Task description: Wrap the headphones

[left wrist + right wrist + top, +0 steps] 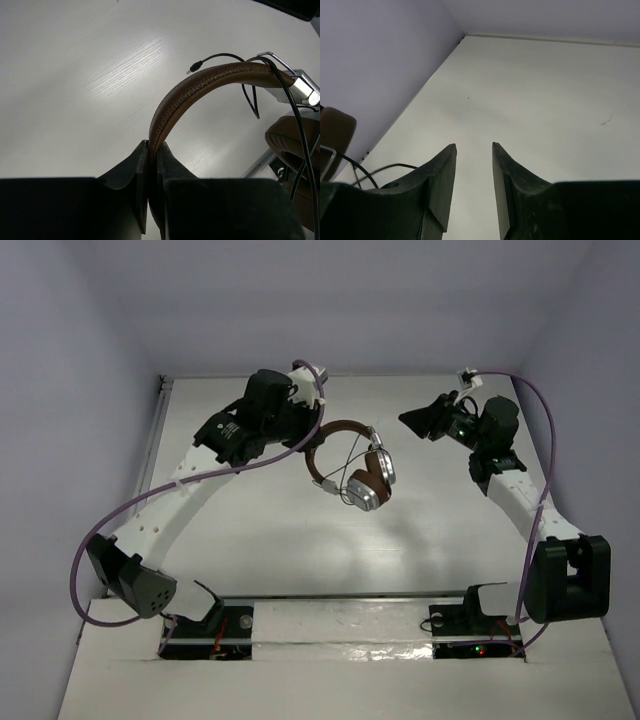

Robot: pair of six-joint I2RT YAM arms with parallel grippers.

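Two tools are showing in the overhead view, one at each side of the headphones (pixel 362 480), which are sitting at the centre of the frame over the white surface (pixel 270 540).

Left tool (pixel 312 440): it is clenching the brown headband (pixel 200 82). In the left wrist view its tips (pixel 152 150) are pressing together on the band's lower left end, at bottom centre of the frame, with the stitched edge of the band rising between them and arching toward the upper right.

Right tool (pixel 405 420): it is standing released, just right of the headphones and apart from them. In the right wrist view its two dark fingers (pixel 445 175) are showing a clear gap (pixel 474 146) with only bare surface (pixel 545 100) behind.

Headphones: the silver ear cups (pixel 372 485) are hanging folded together below the right end of the headband, right of centre. The headband is being held up off the surface; the cups are not touching it. A brown ear pad (pixel 290 145) is showing at the right edge of the left wrist view.

Cord (pixel 300 125): it is running loose over the headband's right end, its plug (pixel 196 66) pointing toward the lower left of that frame, free of both tools.
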